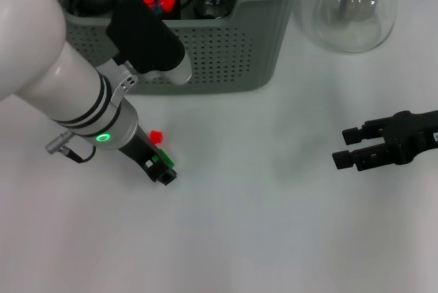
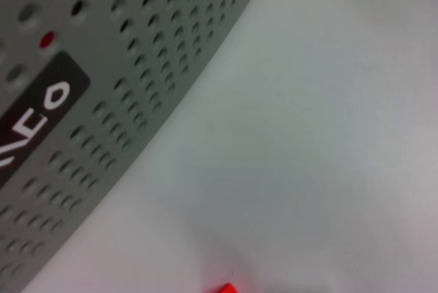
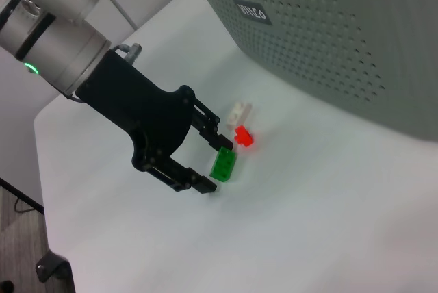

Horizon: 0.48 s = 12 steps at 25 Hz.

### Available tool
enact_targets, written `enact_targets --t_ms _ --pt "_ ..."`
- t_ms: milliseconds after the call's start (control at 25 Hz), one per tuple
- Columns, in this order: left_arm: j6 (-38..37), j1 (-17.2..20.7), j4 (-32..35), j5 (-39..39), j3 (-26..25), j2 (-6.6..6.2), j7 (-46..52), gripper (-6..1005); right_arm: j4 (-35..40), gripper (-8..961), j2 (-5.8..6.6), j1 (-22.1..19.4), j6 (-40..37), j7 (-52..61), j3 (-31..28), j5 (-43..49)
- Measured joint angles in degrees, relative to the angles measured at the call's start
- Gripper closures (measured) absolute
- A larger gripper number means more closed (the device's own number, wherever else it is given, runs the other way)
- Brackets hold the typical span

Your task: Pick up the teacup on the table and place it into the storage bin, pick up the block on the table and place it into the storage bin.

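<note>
- The green block (image 3: 224, 165) lies on the table (image 1: 274, 238), near side of the storage bin (image 1: 226, 53), between the left gripper's (image 3: 212, 163) spread fingers, its long axis across the gap.
- Red block (image 3: 243, 136) and white block (image 3: 239, 111) sit just beyond.
- Right gripper (image 1: 349, 148), open and empty, is well apart at right.
</note>
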<state>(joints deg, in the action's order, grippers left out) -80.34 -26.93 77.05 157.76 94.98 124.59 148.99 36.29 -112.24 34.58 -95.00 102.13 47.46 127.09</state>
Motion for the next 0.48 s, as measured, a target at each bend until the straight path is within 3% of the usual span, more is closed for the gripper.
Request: enact_targets --t_ms 240,360,480 --pt "-0.21 -0.04 1.16 0.01 -0.30 -0.06 0.26 354 0.00 128 0.00 -0.19 0.00 0.00 0.00 0.00" --pt "-1.17 0.85 3.87 -0.03 -0.80 -0.12 0.57 592 0.00 128 0.00 -0.21 -0.01 0.00 0.00 0.00" --pt "-5.82 2.12 8.89 -2.49 -3.61 -0.08 -0.01 596 0.00 128 0.00 -0.22 -0.02 0.00 0.00 0.00"
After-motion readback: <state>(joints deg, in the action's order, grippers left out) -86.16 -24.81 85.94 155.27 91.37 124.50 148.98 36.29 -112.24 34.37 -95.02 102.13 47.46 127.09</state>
